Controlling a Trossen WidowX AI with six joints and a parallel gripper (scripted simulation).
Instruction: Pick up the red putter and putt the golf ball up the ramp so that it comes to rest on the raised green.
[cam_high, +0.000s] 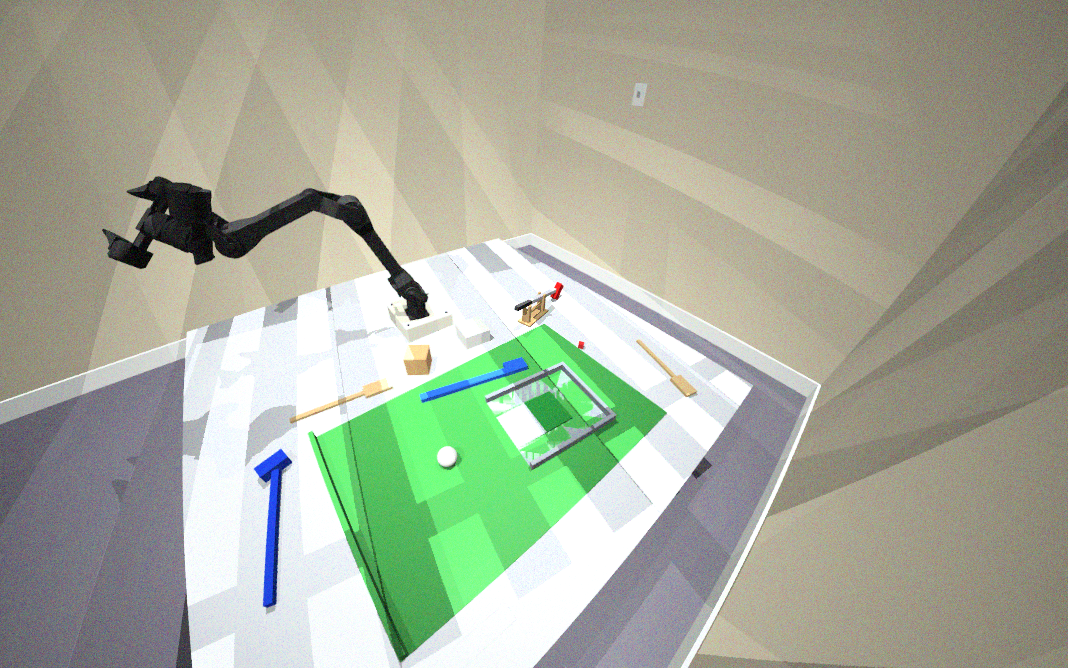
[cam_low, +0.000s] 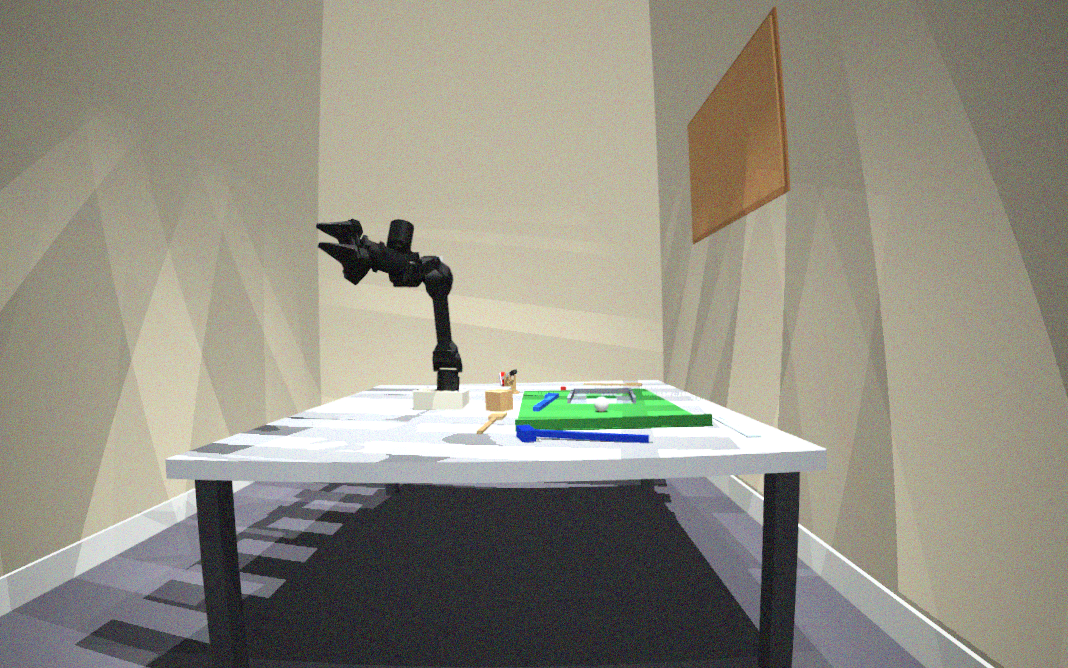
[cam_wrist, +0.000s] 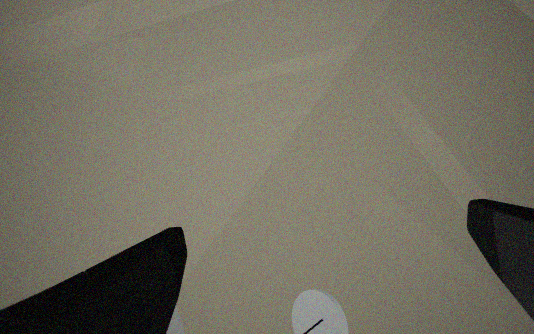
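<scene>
The red putter, with a red head (cam_high: 557, 290) (cam_low: 501, 378), grey shaft and black grip (cam_high: 523, 304), rests on a small wooden stand (cam_high: 531, 319) at the table's far side. The white golf ball (cam_high: 447, 456) (cam_low: 601, 404) sits on the green board (cam_high: 492, 492) (cam_low: 614, 421). A grey frame (cam_high: 573, 441) (cam_low: 600, 389) surrounds a dark green square (cam_high: 548, 410) on the board; its height is hard to tell. My gripper (cam_high: 118, 211) (cam_low: 318, 235) (cam_wrist: 323, 227) is open and empty, high above the table and far left of the putter. The wrist view shows mostly wall.
One blue putter (cam_high: 472, 381) (cam_low: 545, 402) lies on the board, another (cam_high: 272, 535) (cam_low: 598, 435) on the table. Wooden paddles (cam_high: 376, 389) (cam_high: 683, 385) lie on either side. A wooden cube (cam_high: 417, 360) (cam_low: 498, 400) and white block (cam_high: 472, 333) stand near the arm's base. A small red cube (cam_high: 581, 345) lies beyond the frame.
</scene>
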